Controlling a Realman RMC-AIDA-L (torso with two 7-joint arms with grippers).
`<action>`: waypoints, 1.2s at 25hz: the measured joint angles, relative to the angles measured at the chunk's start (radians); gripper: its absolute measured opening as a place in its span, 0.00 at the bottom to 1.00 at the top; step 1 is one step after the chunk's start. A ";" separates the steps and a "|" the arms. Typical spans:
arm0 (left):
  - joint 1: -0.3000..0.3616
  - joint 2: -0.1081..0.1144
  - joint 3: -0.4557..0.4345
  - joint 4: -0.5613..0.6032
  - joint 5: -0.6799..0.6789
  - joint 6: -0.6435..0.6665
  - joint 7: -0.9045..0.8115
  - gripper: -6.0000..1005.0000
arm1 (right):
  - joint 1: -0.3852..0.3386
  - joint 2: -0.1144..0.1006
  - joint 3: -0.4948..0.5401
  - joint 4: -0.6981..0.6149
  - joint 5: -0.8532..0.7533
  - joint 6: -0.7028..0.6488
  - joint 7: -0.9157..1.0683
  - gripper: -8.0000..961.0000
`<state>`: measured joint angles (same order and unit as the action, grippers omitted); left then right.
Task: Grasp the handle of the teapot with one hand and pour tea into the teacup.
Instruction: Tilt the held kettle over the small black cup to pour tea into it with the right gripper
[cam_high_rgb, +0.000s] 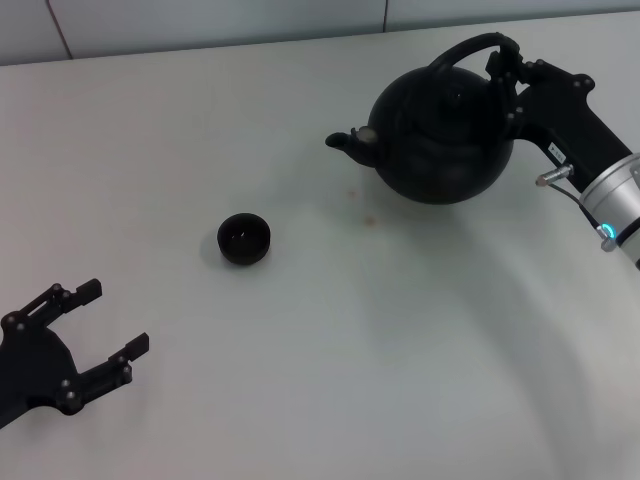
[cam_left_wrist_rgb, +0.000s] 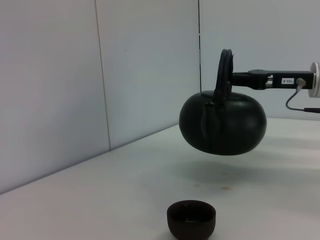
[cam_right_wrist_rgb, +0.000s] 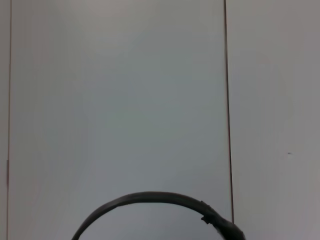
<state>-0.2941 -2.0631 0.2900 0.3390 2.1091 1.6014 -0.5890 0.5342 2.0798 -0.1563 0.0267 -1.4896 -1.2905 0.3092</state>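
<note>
- Teapot first: the big round squat matte-black teapot (cam_high_rgb: 440, 140) is up in the air, clear of the pale white table (cam_high_rgb: 350, 350); the left wrist view shows daylight under its belly (cam_left_wrist_rgb: 222, 125) and a soft shadow on the tabletop below.
- It hangs at the far right of the table, short spout (cam_high_rgb: 350, 143) pointing toward the robot's left, body close to level.
- Right gripper (cam_high_rgb: 508, 75) next: the black claw reaches in from the right side and is clamped on the thick black arched bail handle (cam_high_rgb: 470, 47), near the handle's top on its right side; in the left wrist view the arm comes in level at the arch (cam_left_wrist_rgb: 226, 70).
- From the right wrist camera only a slice of that arch (cam_right_wrist_rgb: 150, 197) shows against the wall panels.
- Left gripper (cam_high_rgb: 110, 320): low at the near left corner of the table, black fingers (cam_high_rgb: 85, 291) spread wide, holding nothing, well apart from everything.
- Smallest now: the tiny round dark brown-black handleless teacup (cam_high_rgb: 244, 238) sits upright on the table, between the two grippers, well apart from the pot and to the left of the spout.
</note>
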 joint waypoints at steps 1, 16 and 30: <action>0.001 0.000 0.000 0.000 0.000 0.001 0.000 0.82 | 0.006 0.000 -0.002 -0.002 -0.001 0.002 0.000 0.09; 0.003 0.000 0.008 -0.003 0.000 0.010 0.000 0.82 | 0.110 0.002 -0.014 -0.003 -0.140 0.095 0.007 0.09; 0.003 -0.001 0.006 -0.005 0.000 0.011 0.000 0.82 | 0.146 0.002 -0.015 -0.007 -0.192 0.119 -0.002 0.09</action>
<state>-0.2915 -2.0640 0.2960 0.3343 2.1092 1.6122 -0.5889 0.6799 2.0816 -0.1718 0.0201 -1.6817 -1.1711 0.3075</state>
